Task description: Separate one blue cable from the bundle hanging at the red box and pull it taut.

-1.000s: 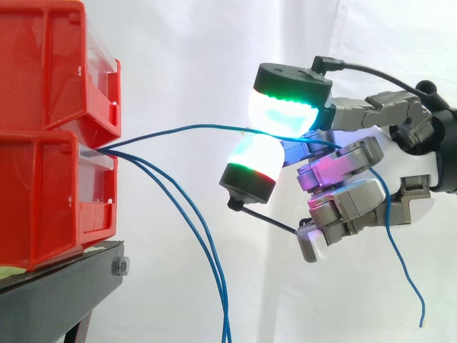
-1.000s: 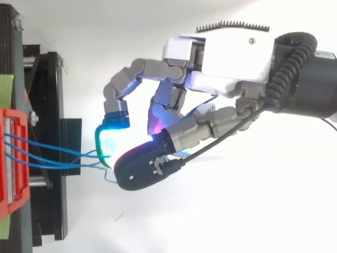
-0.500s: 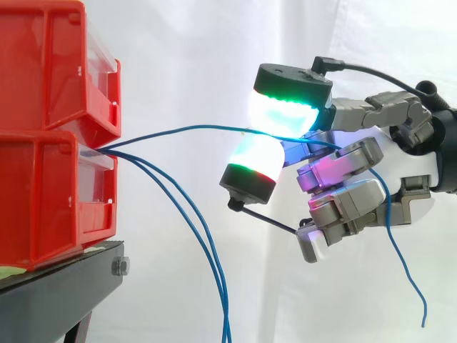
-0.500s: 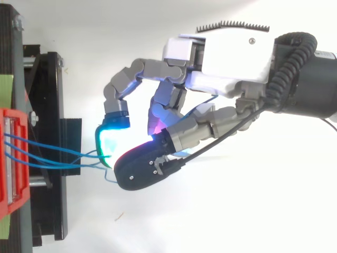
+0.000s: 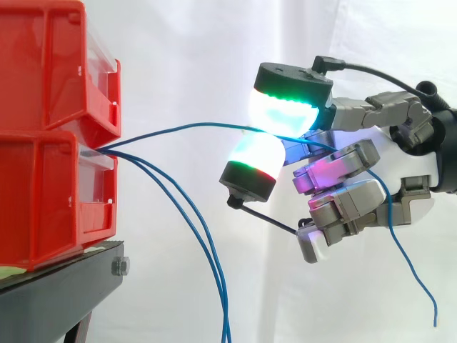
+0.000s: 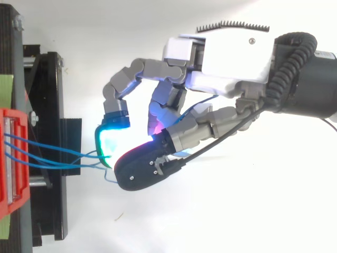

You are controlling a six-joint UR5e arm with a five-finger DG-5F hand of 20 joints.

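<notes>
Only the loose tail of the thin blue cable swings rightward while the grey robot hand stays put, its glowing fingertips pinching that strand clear of two other blue cables drooping from the red plastic box, so pulling should tighten it alone.

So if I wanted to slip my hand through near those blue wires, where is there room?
Free: above the pinched cable, between the upper red bin and the robot hand; also below the robot hand, between the two hanging cables and the pinched cable's dangling tail. Crowded: at the lower red bin's mouth, where all three cables fan out.
</notes>
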